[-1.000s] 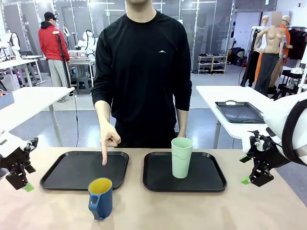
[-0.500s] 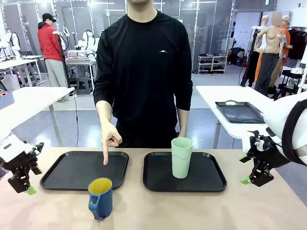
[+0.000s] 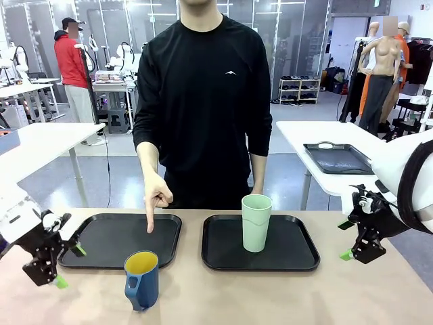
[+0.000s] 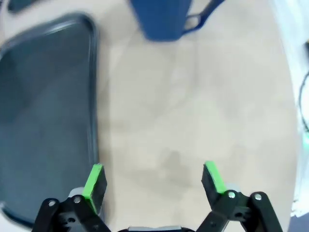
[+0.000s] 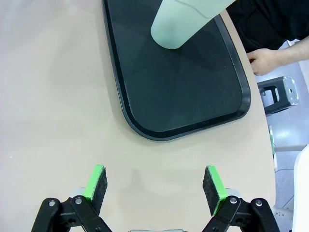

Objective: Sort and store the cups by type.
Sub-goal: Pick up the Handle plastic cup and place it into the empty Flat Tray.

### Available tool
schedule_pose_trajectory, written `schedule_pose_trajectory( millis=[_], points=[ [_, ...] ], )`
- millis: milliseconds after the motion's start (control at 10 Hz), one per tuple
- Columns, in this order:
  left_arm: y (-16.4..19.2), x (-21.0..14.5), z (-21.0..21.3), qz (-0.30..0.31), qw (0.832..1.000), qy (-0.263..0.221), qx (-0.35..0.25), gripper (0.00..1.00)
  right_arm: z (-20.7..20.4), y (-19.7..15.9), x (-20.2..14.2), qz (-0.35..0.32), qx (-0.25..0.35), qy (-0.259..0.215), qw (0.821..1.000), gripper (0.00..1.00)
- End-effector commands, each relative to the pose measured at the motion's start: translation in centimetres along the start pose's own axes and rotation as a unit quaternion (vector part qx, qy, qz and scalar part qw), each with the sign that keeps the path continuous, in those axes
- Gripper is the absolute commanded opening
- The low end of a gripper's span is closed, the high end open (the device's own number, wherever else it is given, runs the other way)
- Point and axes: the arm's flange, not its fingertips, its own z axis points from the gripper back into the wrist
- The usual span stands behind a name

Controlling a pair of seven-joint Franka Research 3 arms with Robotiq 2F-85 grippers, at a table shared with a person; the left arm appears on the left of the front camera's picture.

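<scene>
On the right black plastic tray the tall pale mint-green handleless tumbler already stands, so that one looks stored. The short dark blue handled cup with yellow inside is left, sitting on the tabletop just before the left black tray, where the person's hand points. Since a second ago my left claw, wide apart and empty, has swung inward toward it; my right claw, also apart, is unmoved.

No legible text, white shirt mark, possibly a logo

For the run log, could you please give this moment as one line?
left end effector open | blue cup on table | green cup on right tray
</scene>
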Motion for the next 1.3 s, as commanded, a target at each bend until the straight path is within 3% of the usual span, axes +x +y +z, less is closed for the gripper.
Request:
schedule_pose_trajectory(
  millis=[0,300,700,900,1200],
  points=[
    [-2.7,-0.9,-2.0,-0.012,0.997,-0.07,-0.033,1.0,0.0,0.1,0.0,-0.001,0.0,0.004,1.0,1.0],
    [-2.3,-2.7,-4.6,-0.002,0.974,-0.224,-0.024,1.0,0.0,0.1,0.0,-0.001,0.0,0.004,1.0,1.0],
    [-2.8,-4.8,-6.0,0.04,0.912,-0.408,0.035,1.0,0.0,0.1,0.0,-0.001,0.0,0.004,1.0,1.0],
    [-2.6,-5.2,-6.7,0.06,0.889,-0.453,0.036,1.0,0.0,0.1,0.0,-0.001,0.0,0.004,1.0,1.0],
    [-2.3,-4.9,-6.9,0.095,0.883,-0.457,0.047,1.0,0.0,0.1,0.0,-0.001,0.0,0.004,1.0,1.0]
  ],
)
